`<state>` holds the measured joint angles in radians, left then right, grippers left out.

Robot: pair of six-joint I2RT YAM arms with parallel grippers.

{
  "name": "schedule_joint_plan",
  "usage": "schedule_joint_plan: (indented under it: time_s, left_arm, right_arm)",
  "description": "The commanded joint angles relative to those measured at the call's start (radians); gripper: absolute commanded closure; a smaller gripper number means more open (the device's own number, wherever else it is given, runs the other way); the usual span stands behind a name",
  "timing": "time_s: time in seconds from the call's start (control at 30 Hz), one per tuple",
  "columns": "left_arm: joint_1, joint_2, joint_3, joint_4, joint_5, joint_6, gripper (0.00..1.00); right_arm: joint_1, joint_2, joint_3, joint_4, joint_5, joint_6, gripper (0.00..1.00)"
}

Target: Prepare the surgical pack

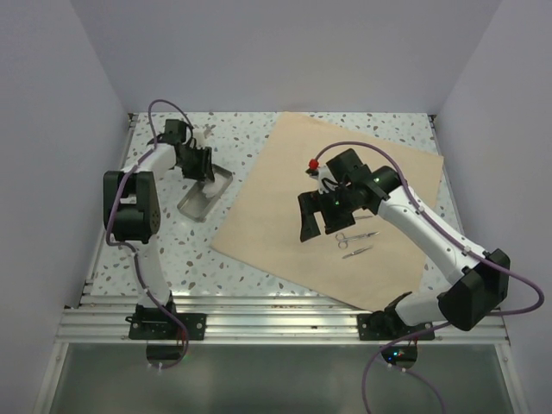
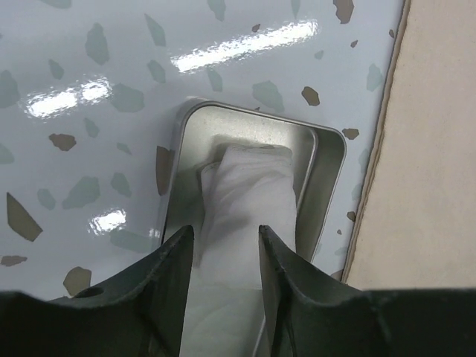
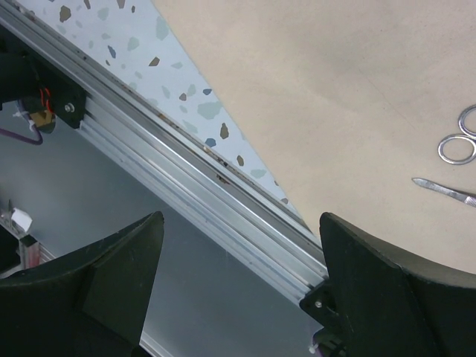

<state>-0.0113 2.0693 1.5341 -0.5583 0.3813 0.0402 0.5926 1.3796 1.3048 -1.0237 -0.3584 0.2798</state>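
- Speckled table point(image 1: 172, 250), white walls on three sides; aluminium rail point(image 1: 276, 315) along the near edge.
- Paper sheet point(image 1: 285, 198): tan, flat, set corner-on, covering the table's right half.
- Tray point(image 1: 191, 207): small, metal, on bare table at nine o'clock of the sheet, just beside its edge.
- Gauze point(image 2: 249, 193): white, folded, lying in the tray.
- Left gripper point(image 2: 223, 234): over the tray, jaws partly parted with the gauze between them; no grip evident.
- Scissors point(image 1: 354, 235), thin steel instrument point(image 1: 358, 251): on the sheet, side by side, at five o'clock of its middle.
- Right gripper point(image 1: 315, 216): above the sheet at nine o'clock of the scissors, jaws wide apart, holding nothing.
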Motion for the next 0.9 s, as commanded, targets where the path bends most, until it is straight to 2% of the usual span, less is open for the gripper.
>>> schedule_joint_plan:
  time_s: [0.0, 0.07, 0.17, 0.3, 0.37, 0.53, 0.63, 0.87]
  left_arm:
    - [0.007, -0.099, 0.024, 0.021, -0.076, -0.064, 0.55]
    - [0.005, -0.126, 0.018, 0.020, -0.119, -0.110, 0.54]
    - [-0.001, -0.205, 0.005, 0.004, -0.225, -0.177, 0.45]
    - [-0.074, -0.354, -0.061, 0.018, -0.357, -0.267, 0.45]
    - [-0.142, -0.376, -0.072, -0.005, -0.355, -0.305, 0.47]
    - [-0.335, -0.425, -0.143, 0.003, -0.305, -0.335, 0.47]
    - [-0.398, -0.439, -0.179, 0.017, -0.240, -0.347, 0.47]
    - [-0.458, -0.477, -0.265, 0.119, -0.072, -0.304, 0.48]
  right_arm:
    - [-0.007, 0.012, 0.017, 0.024, -0.005, 0.001, 0.11]
    - [-0.008, 0.025, 0.027, 0.011, 0.056, 0.022, 0.11]
    - [-0.040, 0.055, 0.027, -0.013, 0.139, 0.067, 0.10]
    - [-0.210, 0.093, -0.042, -0.019, 0.168, 0.180, 0.14]
    - [-0.307, 0.090, -0.081, -0.007, 0.156, 0.232, 0.16]
    - [-0.405, 0.030, -0.225, 0.068, 0.209, 0.447, 0.19]
    - [-0.447, 0.003, -0.288, 0.082, 0.240, 0.536, 0.24]
    - [-0.497, -0.013, -0.326, 0.068, 0.325, 0.565, 0.27]
